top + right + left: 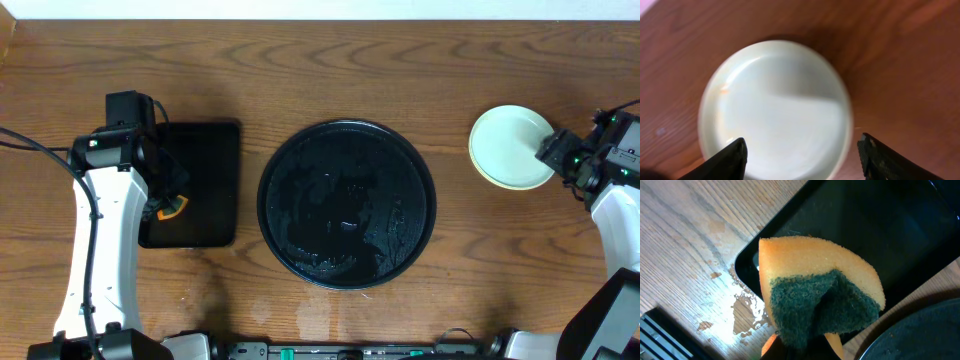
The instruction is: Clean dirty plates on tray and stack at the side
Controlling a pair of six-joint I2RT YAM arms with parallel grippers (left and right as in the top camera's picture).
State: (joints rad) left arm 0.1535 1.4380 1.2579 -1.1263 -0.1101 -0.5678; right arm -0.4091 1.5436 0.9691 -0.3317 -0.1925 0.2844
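Plates [512,147] lay flat, face up, on the table [300,60] well right of the tray [347,126]; being round, they showed no long axis. Right gripper [801,145] was spread wide above them. Left gripper [168,203] clenched a sponge [820,300] over the small tray [205,160].

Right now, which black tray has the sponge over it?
The smaller rectangular tray on the left: the left claw holds the sponge above it. The big round tray in the middle shows only wet streaks.
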